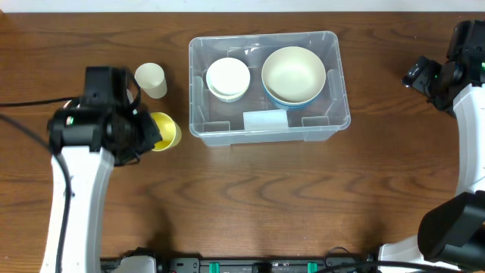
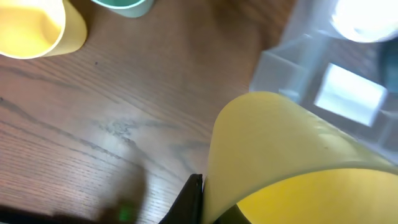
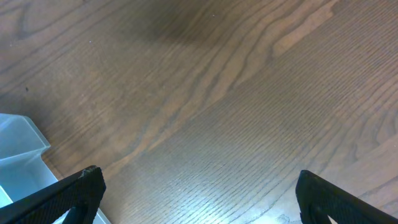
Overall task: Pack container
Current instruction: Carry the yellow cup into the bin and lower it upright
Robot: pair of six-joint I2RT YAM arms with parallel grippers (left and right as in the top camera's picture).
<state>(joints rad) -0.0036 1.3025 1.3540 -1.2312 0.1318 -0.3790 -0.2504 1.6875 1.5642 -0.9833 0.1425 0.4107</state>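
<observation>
The clear plastic container (image 1: 330, 125) stands at the table's middle back. It holds a stack of white bowls (image 1: 227, 78) and a larger cream bowl with a blue outside (image 1: 293, 74). My left gripper (image 1: 148, 133) is left of the container, shut on the wall of a yellow cup (image 1: 167, 130). In the left wrist view the yellow cup (image 2: 292, 155) fills the lower right, pinched in the gripper (image 2: 210, 208), with the container (image 2: 292, 74) behind it. My right gripper (image 3: 199, 193) is open and empty over bare wood, right of the container's corner (image 3: 18, 146).
A cream cup (image 1: 151, 79) stands on the table just behind the left gripper; another yellow cup shows in the left wrist view (image 2: 31, 28). A pale green cup (image 2: 121, 5) stands beside it. The right arm (image 1: 443, 76) is at the far right edge.
</observation>
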